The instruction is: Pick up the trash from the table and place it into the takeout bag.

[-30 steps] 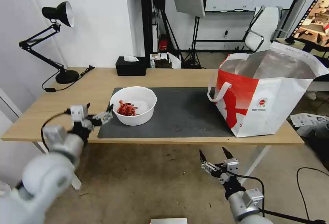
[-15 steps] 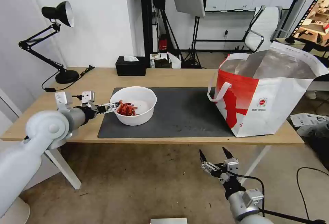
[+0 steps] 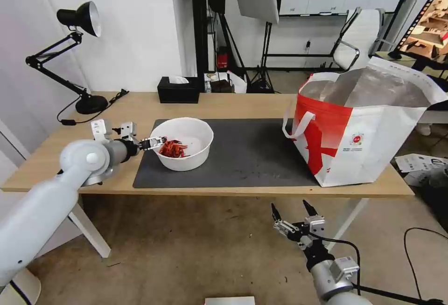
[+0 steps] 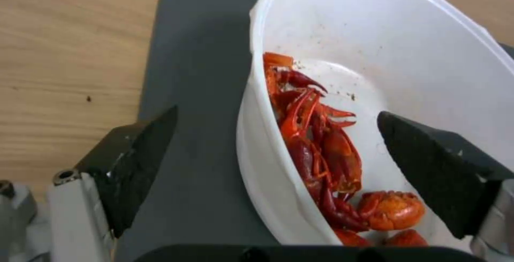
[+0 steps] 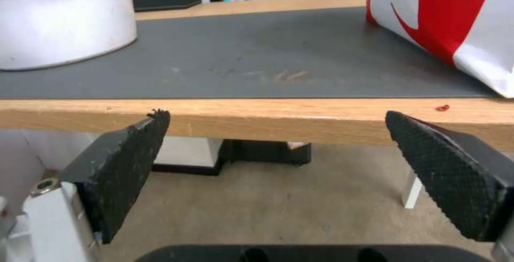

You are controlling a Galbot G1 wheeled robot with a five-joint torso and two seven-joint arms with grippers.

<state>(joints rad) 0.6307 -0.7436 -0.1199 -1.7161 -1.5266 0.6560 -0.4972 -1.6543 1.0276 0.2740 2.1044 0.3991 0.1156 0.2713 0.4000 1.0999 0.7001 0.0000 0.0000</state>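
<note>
The left gripper (image 3: 156,142) straddles the near-left rim of the white bowl (image 3: 186,155), its fingers spread, one inside over the red shells (image 4: 321,149) and one outside above the dark grey mat (image 3: 252,155). The bowl sits on that mat on the table (image 3: 140,109), well apart from the takeout bag (image 3: 373,142) standing on the mat's far right end. The right gripper (image 3: 293,215) hangs spread wide below the table's front edge, nearer the bag than the bowl.
</note>
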